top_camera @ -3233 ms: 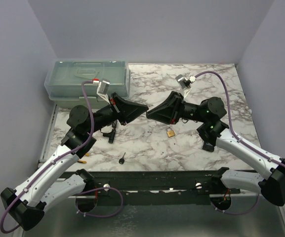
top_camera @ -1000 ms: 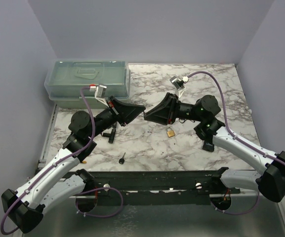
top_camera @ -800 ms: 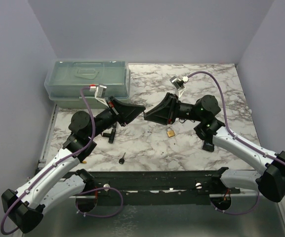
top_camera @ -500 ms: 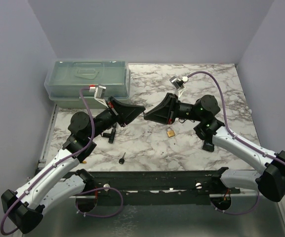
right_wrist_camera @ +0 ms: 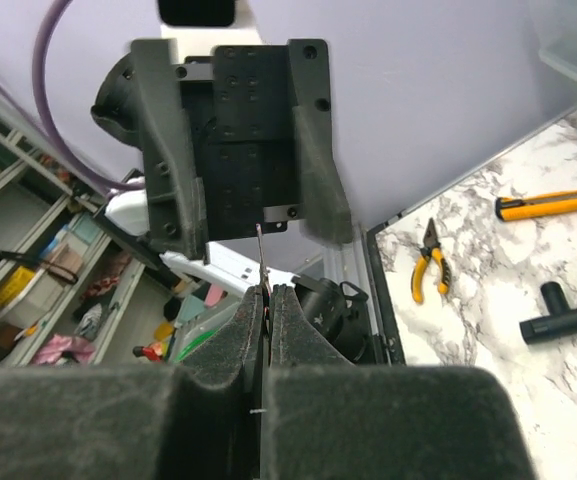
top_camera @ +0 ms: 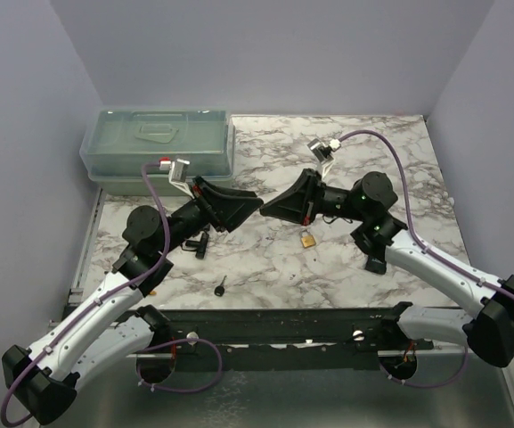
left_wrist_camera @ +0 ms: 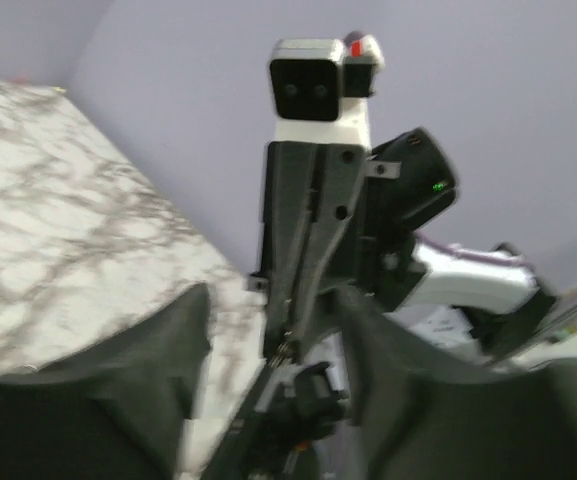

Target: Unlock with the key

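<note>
- The key (top_camera: 222, 286) is held in the right gripper, well apart from the padlock (top_camera: 307, 239).
- Left gripper (top_camera: 249, 203): fingers spread, holding nothing.
- Right gripper (top_camera: 269, 207): fingers clenched on the key.
- I judge the unlocking not begun: inserting and turning the key remain.

The table top (top_camera: 265, 267) is a smooth, faintly glossy surface in a white-and-grey marble pattern. The toolbox (top_camera: 150, 152) is translucent pale-green plastic with a soft sheen. The padlock (top_camera: 307, 239) looks like brass-coloured metal. The small thing near the table's front edge has a matt black head. The right gripper (right_wrist_camera: 266, 292) is matt black plastic, and the arm shells (top_camera: 96, 310) are glossy white plastic. The pliers (right_wrist_camera: 426, 262) have yellow handle sleeves and dark metal jaws.
</note>
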`<action>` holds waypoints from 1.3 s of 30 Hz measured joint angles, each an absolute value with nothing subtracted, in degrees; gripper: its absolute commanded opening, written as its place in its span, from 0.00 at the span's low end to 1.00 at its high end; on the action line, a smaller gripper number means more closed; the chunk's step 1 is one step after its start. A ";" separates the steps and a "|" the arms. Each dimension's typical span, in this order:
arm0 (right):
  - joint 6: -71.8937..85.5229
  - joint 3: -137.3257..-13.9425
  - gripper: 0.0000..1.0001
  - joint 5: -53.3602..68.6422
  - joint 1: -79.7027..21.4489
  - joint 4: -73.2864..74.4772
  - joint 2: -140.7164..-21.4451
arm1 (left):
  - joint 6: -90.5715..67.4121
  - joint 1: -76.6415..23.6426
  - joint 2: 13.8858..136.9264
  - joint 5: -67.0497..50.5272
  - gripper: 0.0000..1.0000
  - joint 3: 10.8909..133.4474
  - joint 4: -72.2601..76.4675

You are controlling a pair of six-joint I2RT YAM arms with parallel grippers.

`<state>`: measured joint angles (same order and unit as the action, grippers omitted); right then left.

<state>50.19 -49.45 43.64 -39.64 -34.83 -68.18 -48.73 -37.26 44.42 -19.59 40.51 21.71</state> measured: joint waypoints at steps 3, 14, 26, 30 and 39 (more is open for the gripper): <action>48.47 -48.56 0.00 40.40 -39.64 -30.68 -65.67 | -48.56 -37.26 44.10 -18.63 0.91 40.36 19.55; 43.83 -44.38 0.00 17.19 -39.64 -4.27 -51.90 | -45.30 -37.26 44.95 -14.28 0.91 47.86 -0.21; 41.45 -48.12 0.00 -6.83 -37.98 20.40 -48.77 | -47.59 -37.52 66.57 -13.45 0.78 57.95 -19.57; 39.79 -48.80 0.00 -6.17 -33.26 23.81 -49.43 | -49.95 -39.70 75.85 -11.07 0.77 62.72 -25.67; 37.60 -49.04 0.00 9.74 -8.29 25.19 -52.16 | -53.63 -47.57 95.46 -4.78 0.72 77.62 -33.63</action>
